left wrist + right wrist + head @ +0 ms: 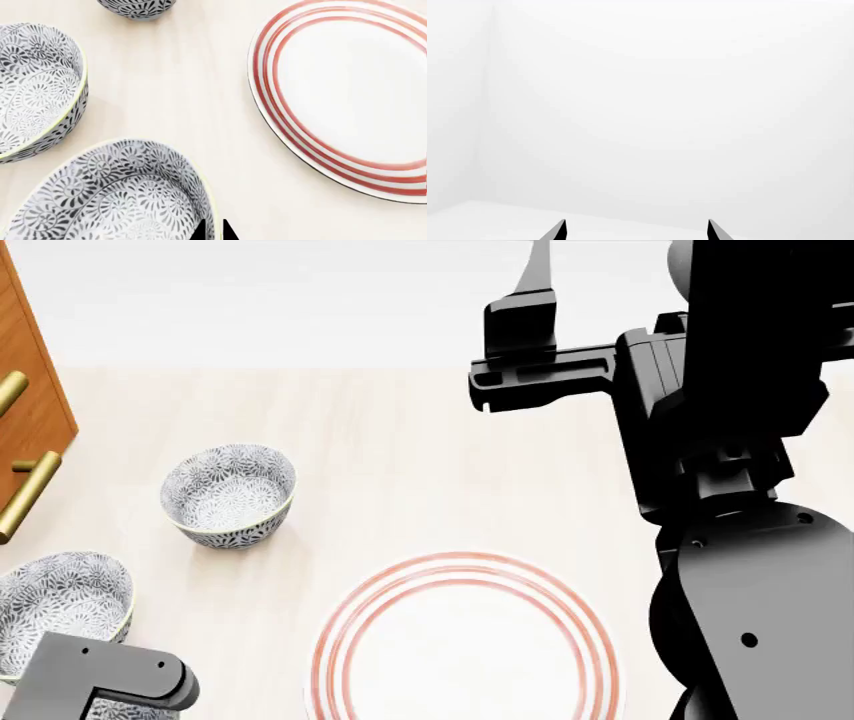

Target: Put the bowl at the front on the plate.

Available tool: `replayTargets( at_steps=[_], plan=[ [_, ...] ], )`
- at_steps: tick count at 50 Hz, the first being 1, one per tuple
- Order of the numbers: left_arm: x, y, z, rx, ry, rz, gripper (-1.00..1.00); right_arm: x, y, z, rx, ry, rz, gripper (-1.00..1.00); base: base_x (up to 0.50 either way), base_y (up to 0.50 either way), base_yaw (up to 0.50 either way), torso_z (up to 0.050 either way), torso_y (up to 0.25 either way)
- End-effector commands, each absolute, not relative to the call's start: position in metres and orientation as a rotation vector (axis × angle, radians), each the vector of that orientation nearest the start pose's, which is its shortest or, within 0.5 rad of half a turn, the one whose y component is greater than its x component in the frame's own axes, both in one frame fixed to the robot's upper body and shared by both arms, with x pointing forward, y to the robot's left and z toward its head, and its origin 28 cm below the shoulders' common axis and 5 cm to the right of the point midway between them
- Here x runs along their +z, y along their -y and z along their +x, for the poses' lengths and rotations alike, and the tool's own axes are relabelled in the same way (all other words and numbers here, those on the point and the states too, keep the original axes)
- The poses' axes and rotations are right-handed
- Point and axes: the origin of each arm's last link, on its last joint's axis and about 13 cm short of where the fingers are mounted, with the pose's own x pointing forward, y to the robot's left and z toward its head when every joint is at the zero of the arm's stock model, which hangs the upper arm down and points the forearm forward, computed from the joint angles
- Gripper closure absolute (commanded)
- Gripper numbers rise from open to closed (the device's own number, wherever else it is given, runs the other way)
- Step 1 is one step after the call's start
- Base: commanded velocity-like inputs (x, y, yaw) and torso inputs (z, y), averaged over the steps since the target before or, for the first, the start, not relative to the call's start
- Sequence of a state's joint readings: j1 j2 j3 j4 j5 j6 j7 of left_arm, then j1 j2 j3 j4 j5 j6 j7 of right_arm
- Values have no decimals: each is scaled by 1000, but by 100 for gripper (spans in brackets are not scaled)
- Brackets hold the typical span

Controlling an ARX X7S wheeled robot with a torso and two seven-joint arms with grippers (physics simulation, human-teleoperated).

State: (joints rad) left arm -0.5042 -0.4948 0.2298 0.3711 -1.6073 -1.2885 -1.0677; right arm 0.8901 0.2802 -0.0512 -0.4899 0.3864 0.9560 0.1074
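Over on the left there's a wooden cabinet (27,390) with brass handles. Then come three look-alike patterned bowls on the pale table (400,440): the far bowl (227,495), a middle bowl (60,605), and nearest the robot the front bowl (113,195). That last one is almost surely the one the task means. In the head view it's basically hidden under the left arm, but the left wrist view shows it upright on the table, well apart from the plate.

The left gripper (215,232) only shows two dark tips right at that bowl's rim. They look close together, maybe straddling the wall, but it can't be told whether they're pinching it or just parked there.

The bowl looks like glazed ceramic, so probably stiff, a bit hefty for its size, slick and chippy. The best bet is a pinch across the rim wall, one finger inside and one outside, lifted level so it doesn't swing or slip.

The red-ringed plate (461,640) sits to the right with nothing on it. The right gripper (637,232) is raised, spread wide, holding nothing.
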Motion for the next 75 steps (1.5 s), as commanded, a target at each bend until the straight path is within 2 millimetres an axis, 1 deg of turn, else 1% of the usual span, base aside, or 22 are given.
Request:
replayTargets(
  at_steps=[1, 4, 18, 26, 30, 31, 38, 39, 42, 47, 51, 54, 57, 58, 60, 61, 63, 66, 68, 70, 73, 75],
  plan=[
    [157, -209, 210, -148, -547, 228, 100, 280, 125, 286, 112, 386, -72, -100, 0, 0, 0, 0, 0],
    [161, -208, 211, -154, -499, 270, 100, 280, 125, 286, 113, 386, -73, -100, 0, 0, 0, 0, 0],
    [168, -209, 212, -145, -400, 372, 100, 279, 124, 287, 114, 383, -69, -100, 0, 0, 0, 0, 0],
    [178, -209, 215, -133, -327, 446, 100, 278, 124, 287, 114, 381, -68, -100, 0, 0, 0, 0, 0],
    [187, -208, 217, -165, -282, 463, 100, 277, 124, 287, 114, 381, -67, -100, 0, 0, 0, 0, 0],
    [190, -208, 218, -176, -255, 495, 100, 277, 124, 287, 116, 381, -66, -100, 0, 0, 0, 0, 0],
    [202, -210, 224, -224, -172, 559, 100, 276, 125, 287, 113, 380, -64, -100, 0, 0, 0, 0, 0],
    [206, -209, 225, -262, -164, 538, 100, 276, 125, 287, 114, 380, -63, -100, 0, 0, 0, 0, 0],
    [213, -211, 230, -263, -130, 585, 100, 277, 125, 287, 114, 381, -63, -100, 0, 0, 0, 0, 0],
    [222, -211, 236, -321, -105, 592, 100, 277, 125, 288, 115, 380, -61, -100, 0, 0, 0, 0, 0],
    [228, -213, 242, -356, -82, 605, 100, 276, 125, 288, 113, 379, -59, -100, 0, 0, 0, 0, 0],
    [237, -212, 247, -447, -40, 640, 100, 277, 125, 289, 113, 382, -58, -100, 0, 0, 0, 0, 0],
    [240, -212, 253, -491, -52, 634, 100, 277, 125, 289, 112, 382, -57, -100, 0, 0, 0, 0, 0],
    [240, -212, 256, -492, -46, 668, 100, 277, 125, 289, 113, 383, -56, -100, 0, 0, 0, 0, 0],
    [241, -213, 260, -510, -58, 641, 100, 277, 125, 289, 113, 383, -55, -100, 0, 0, 0, 0, 0],
    [242, -213, 265, -519, -59, 670, 100, 277, 125, 289, 112, 384, -54, -100, 0, 0, 0, 0, 0],
    [242, -212, 268, -551, -55, 651, 100, 277, 125, 289, 111, 384, -54, -100, 0, 0, 0, 0, 0],
    [245, -210, 284, -603, -65, 691, 100, 277, 125, 290, 110, 386, -53, -100, 0, 0, 0, 0, 0],
    [245, -210, 288, -628, -71, 696, 100, 276, 125, 290, 112, 385, -55, -100, 0, 0, 0, 0, 0],
    [248, -207, 298, -637, -56, 712, 100, 277, 126, 290, 111, 388, -53, -100, 0, 0, 0, 0, 0],
    [249, -205, 304, -673, -66, 721, 100, 278, 126, 290, 111, 389, -51, -100, 0, 0, 0, 0, 0],
    [248, -202, 313, -696, -71, 747, 100, 278, 126, 289, 111, 390, -50, -100, 0, 0, 0, 0, 0]
  ],
)
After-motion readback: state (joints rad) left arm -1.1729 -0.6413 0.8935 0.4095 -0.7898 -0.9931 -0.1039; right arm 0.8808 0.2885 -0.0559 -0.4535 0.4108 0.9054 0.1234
